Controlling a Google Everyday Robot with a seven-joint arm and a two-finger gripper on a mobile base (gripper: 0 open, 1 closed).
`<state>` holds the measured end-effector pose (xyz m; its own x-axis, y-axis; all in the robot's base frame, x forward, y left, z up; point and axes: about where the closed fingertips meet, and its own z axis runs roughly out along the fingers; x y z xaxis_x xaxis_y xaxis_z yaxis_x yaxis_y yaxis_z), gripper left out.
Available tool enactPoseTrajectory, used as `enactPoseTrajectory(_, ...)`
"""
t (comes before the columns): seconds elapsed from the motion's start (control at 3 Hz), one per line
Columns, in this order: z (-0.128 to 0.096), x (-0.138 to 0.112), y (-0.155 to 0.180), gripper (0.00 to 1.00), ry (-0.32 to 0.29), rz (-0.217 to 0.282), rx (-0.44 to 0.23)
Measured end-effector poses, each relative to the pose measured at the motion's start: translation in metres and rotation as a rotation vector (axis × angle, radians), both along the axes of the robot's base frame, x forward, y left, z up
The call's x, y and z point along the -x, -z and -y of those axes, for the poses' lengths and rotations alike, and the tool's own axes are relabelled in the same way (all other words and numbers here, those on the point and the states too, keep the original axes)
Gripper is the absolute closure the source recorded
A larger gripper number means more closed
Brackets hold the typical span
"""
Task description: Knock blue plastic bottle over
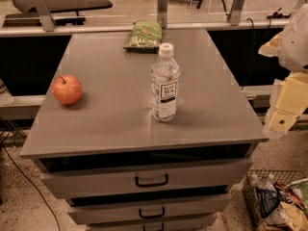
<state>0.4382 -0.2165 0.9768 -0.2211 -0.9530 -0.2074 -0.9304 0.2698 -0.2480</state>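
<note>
Blue plastic bottle (165, 83), upright with white cap on, stood on the grey counter (110, 114), well to the left of the jaws in the camera view and apart from them. Bare counter surrounded the bottle on all sides; the front edge lay near its base, and the right edge lay between it and the jaws. The gripper (284, 114) hung off the counter's right side, above the floor, pale and partly cut off by the frame. The jaws were open. Farther from the jaws, a red apple (67, 89) sat near the left edge. A green snack bag (143, 35) lay at the far edge. Below the jaws, a wire basket (250, 196) of packets was cropped at the corner.
</note>
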Motion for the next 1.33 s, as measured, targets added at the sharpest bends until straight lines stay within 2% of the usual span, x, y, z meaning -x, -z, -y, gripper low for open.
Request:
enactPoseTrajectory(0.33,0.0,0.0,0.0,0.0,0.0,0.0,0.0)
enactPoseTrajectory(0.67,0.0,-0.01,0.003,0.0,-0.009,0.033,-0.015)
enactPoseTrajectory(1.0,-0.002,-0.043,0.02,0.0,0.032,0.078,-0.097)
enactPoseTrajectory(1.33,-0.024,-0.09,0.032,0.0,0.03,0.145,-0.237)
